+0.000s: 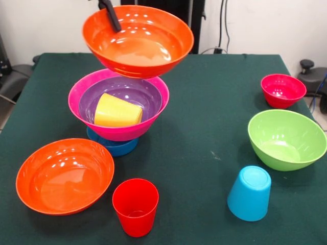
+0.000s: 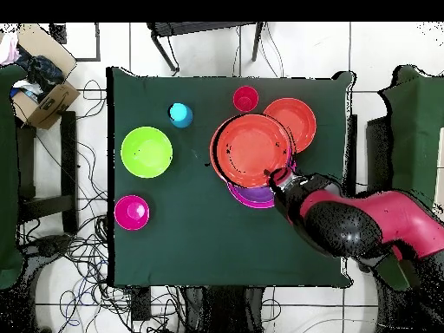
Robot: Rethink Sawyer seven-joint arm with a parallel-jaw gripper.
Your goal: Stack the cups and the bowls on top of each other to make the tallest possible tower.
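My gripper (image 1: 116, 25) is shut on the far rim of a large orange bowl (image 1: 138, 41) and holds it tilted in the air, just above the tower. The tower is a small blue bowl (image 1: 113, 146), a magenta bowl (image 1: 122, 131) on it, a purple bowl (image 1: 127, 92) inside that, and a yellow cup (image 1: 116, 111) lying on its side in the purple bowl. In the overhead view the held bowl (image 2: 251, 149) covers most of the tower (image 2: 251, 196), with the gripper (image 2: 276, 180) at its rim.
On the green table (image 1: 204, 127) stand a second orange bowl (image 1: 65, 175), an upright red cup (image 1: 135, 206), an upside-down light blue cup (image 1: 249, 193), a lime green bowl (image 1: 287, 139) and a crimson bowl (image 1: 282, 90). A cardboard box (image 2: 43, 91) sits on the floor.
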